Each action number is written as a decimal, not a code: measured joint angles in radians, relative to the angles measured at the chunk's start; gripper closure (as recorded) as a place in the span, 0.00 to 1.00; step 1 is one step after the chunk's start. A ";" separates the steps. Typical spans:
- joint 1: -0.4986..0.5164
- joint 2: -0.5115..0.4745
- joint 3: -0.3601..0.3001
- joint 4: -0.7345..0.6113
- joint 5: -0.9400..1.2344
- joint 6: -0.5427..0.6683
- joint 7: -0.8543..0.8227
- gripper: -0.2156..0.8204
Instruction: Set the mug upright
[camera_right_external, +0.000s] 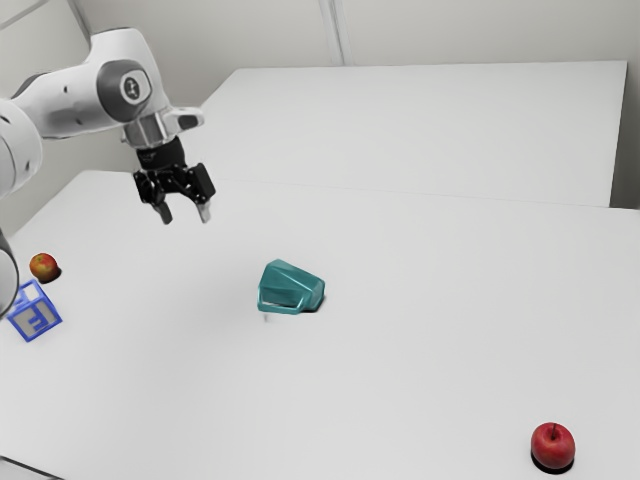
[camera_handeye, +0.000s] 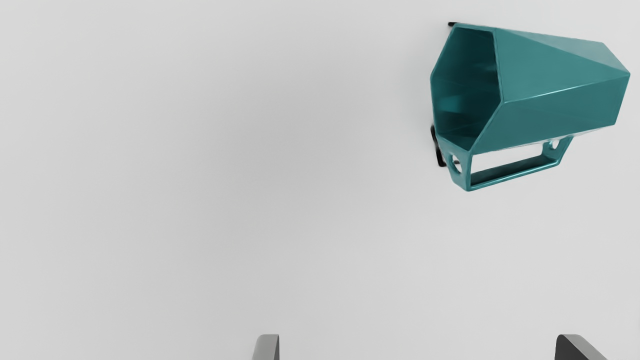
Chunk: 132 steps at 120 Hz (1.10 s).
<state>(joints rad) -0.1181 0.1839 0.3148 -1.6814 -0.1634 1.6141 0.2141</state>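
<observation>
Step in hand: approach, as judged. Teal faceted mug (camera_right_external: 290, 287) lies on side on white table (camera_right_external: 430, 300), near centre of exterior frame. Grey-tipped fingers (camera_handeye: 268, 349) spread, empty, upper left. Next: align over mug, descend, grip body, rotate base-down.

Teal faceted mug (camera_right_external: 290, 287), lying on its side on the white table (camera_right_external: 420, 380), 1 angular handle (camera_handeye: 517, 172)
</observation>
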 joint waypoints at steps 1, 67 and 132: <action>0.000 0.000 0.003 -0.005 -0.004 0.005 0.003 0.21; -0.009 0.128 0.038 -0.198 -0.427 0.360 0.268 0.21; -0.003 0.167 0.038 -0.277 -0.789 0.368 0.437 0.21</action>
<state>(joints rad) -0.1214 0.3510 0.3527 -1.9579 -0.9527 1.9824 0.6510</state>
